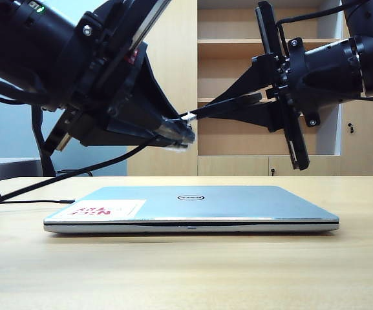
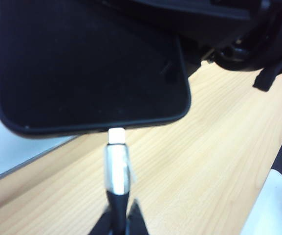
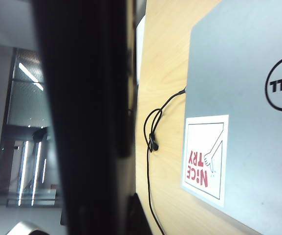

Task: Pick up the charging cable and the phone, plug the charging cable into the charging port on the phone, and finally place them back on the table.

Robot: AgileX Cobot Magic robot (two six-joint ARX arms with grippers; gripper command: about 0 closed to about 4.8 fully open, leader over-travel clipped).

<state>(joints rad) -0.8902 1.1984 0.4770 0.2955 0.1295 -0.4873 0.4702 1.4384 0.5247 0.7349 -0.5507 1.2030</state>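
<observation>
Both grippers hang in the air above the laptop. My left gripper (image 1: 180, 135) (image 2: 119, 221) is shut on the black charging cable (image 1: 102, 165) just behind its silvery connector (image 2: 116, 169). The white tip (image 2: 116, 135) meets the middle of the phone's short edge, where the charging port (image 2: 115, 128) lies; how deep it sits I cannot tell. My right gripper (image 1: 251, 106) is shut on the phone (image 1: 228, 107) (image 2: 89, 63), a flat black slab that fills much of the right wrist view (image 3: 87, 117). One dark fingertip (image 3: 141, 215) shows beside it. The table (image 1: 186, 271) lies below.
A closed silver laptop (image 1: 192, 206) (image 3: 248, 73) with a red-and-white sticker (image 1: 105, 208) (image 3: 204, 156) lies on the table under both grippers. The thin black charging cable (image 1: 31, 201) (image 3: 153, 132) runs to the laptop's left side. Wooden shelves (image 1: 238, 77) stand behind.
</observation>
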